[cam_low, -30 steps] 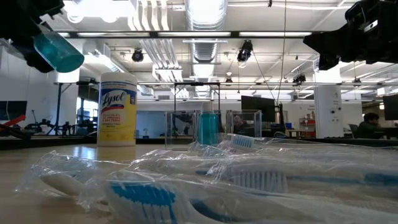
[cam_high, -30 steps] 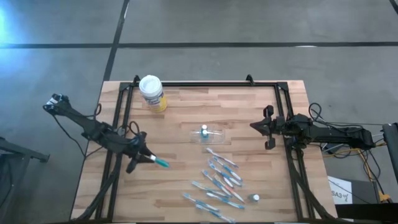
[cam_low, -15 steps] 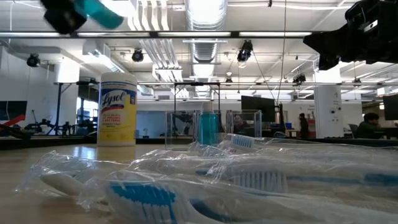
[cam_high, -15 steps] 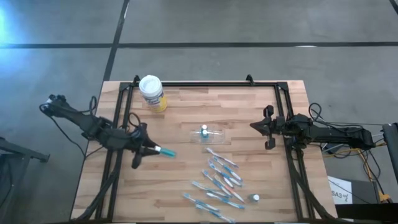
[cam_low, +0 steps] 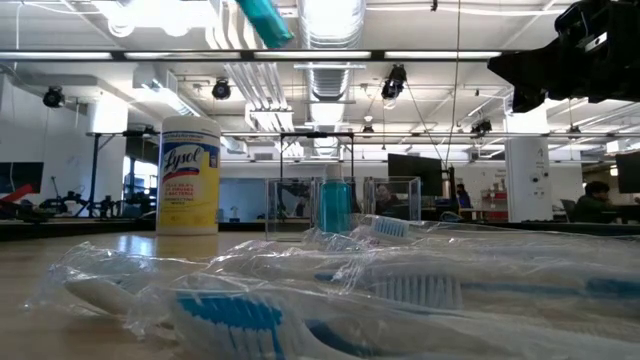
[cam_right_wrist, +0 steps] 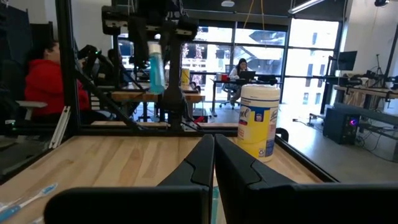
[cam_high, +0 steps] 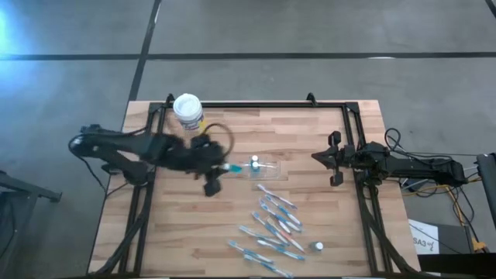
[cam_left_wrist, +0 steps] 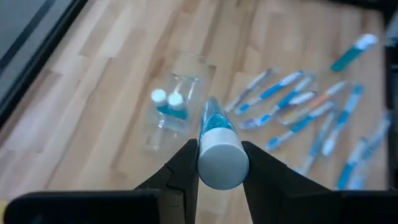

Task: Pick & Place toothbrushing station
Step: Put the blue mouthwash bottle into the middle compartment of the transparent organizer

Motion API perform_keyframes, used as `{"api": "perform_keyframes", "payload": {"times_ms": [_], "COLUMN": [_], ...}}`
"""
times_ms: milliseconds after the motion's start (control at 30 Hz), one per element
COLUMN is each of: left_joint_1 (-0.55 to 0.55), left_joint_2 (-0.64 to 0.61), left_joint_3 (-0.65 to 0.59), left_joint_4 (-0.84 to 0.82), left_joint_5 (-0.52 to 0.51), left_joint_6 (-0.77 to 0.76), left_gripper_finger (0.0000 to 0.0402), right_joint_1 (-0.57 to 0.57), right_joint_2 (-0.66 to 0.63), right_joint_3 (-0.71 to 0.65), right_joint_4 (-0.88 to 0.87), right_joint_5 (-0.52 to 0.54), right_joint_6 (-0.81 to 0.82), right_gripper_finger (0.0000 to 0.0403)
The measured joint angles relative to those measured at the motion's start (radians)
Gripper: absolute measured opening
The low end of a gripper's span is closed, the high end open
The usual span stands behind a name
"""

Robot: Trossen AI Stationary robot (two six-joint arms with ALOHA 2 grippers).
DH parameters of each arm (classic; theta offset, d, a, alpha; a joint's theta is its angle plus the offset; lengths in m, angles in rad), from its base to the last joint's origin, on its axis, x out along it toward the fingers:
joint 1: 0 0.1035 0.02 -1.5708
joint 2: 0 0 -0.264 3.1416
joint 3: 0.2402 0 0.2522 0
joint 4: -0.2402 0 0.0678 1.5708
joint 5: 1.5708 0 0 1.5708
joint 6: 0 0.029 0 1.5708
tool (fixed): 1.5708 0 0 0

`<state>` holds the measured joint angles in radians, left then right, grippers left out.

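Your left gripper (cam_left_wrist: 217, 163) has its jaws clenched on a small blue tube (cam_left_wrist: 217, 138), up in the air just left of the clear pouch (cam_high: 260, 167). The toothbrushes (cam_high: 273, 226) lie on the table (cam_high: 310, 139) nearby. Your right gripper (cam_high: 329, 159) waits at the right, jaws closed together, holding nothing.

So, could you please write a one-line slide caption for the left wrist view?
Left gripper holds a white-capped blue tube above the clear pouch, toothbrushes scattered beyond on the wooden table.

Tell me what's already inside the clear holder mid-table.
Two white-capped blue tubes stand in the clear holder. The left gripper holds a third tube above it. The holder's floor is hidden beneath them.
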<state>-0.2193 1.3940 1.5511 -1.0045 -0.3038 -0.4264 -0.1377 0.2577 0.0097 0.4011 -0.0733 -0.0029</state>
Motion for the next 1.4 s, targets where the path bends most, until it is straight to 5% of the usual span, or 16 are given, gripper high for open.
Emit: {"api": "perform_keyframes", "payload": {"times_ms": [600,1200,1400], "left_joint_1": [0.192,0.242,0.249], "left_joint_2": [0.501,0.607,0.605], "left_joint_3": [0.465,0.496,0.496], "left_joint_4": [-0.190,-0.164,-0.153], "left_joint_5": [0.085,0.078,0.078], "left_joint_6": [0.253,0.418,0.702], "left_gripper_finger": [0.0098,0.0098,0.0098], "right_joint_1": [0.000,-0.001,-0.001], "right_joint_2": [0.000,0.002,0.002], "right_joint_3": [0.000,0.000,0.000], "right_joint_4": [-0.002,-0.004,-0.005], "right_joint_5": [0.000,0.000,0.000], "right_joint_6": [-0.023,-0.030,-0.034], "right_gripper_finger": [0.0008,0.0008,0.0008]}}
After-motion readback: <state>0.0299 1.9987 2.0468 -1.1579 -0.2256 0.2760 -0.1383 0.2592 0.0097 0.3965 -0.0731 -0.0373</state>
